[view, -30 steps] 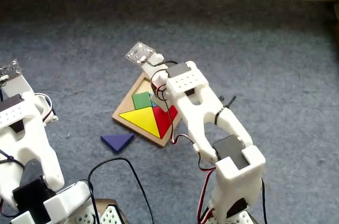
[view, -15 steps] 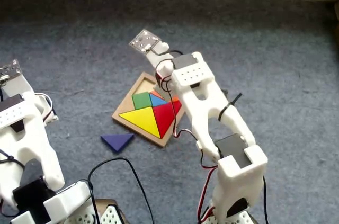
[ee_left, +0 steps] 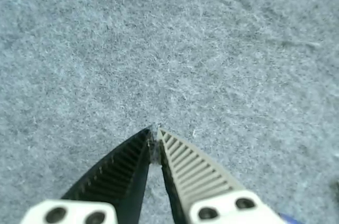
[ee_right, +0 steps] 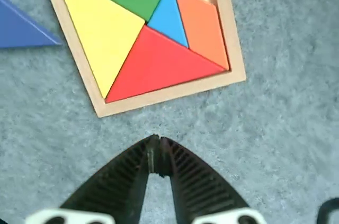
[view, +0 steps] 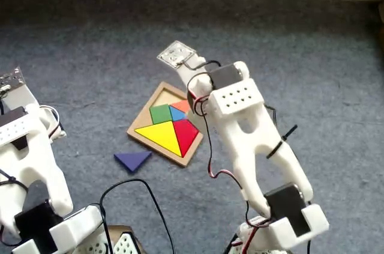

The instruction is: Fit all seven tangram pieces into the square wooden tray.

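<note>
1. Tangram tray (view: pixel 161 95) lies on the grey carpet (view: pixel 312 56) in the high view, under the right arm's wrist. A dark blue triangle (view: pixel 133 160) lies on the carpet just beside it.
2. Left wrist view: the left gripper (ee_left: pixel 155 136) hangs over carpet, fingers together, holding nothing.
3. Right wrist view: the right gripper (ee_right: pixel 158 147), tips pressed together and empty, sits just off the tray's rim, nearest the red triangle (ee_right: pixel 159 62) and yellow triangle (ee_right: pixel 100 33).

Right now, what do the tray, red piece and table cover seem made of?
Tray: looks like bare light wood, with a matte tan rim. Red piece: probably painted wood; the flat matte colour hides any grain. Cover: grey felt-like fabric, fuzzy fibres showing.
</note>
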Robot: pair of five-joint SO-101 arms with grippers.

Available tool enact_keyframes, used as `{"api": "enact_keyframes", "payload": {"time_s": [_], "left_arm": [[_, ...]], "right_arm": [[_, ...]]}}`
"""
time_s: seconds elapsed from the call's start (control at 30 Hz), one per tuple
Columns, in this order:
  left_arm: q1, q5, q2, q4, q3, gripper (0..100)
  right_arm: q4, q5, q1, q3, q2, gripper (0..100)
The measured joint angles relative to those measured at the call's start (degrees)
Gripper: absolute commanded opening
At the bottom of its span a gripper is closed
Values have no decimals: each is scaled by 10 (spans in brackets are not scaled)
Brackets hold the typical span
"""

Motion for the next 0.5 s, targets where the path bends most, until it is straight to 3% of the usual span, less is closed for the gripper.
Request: {"api": "enact_keyframes", "payload": {"time_s": [0.2, 0.37, 0.5], "left_arm": [[8, -23, -49, 65, -38, 11], [83, -143, -127, 185, -83, 11], [160, -239, -178, 236, -85, 11]], "right_arm": [[-71, -40, 47, 182, -135, 5], [-142, -71, 91, 334, -236, 5], [-204, -95, 135, 428, -289, 5]]}}
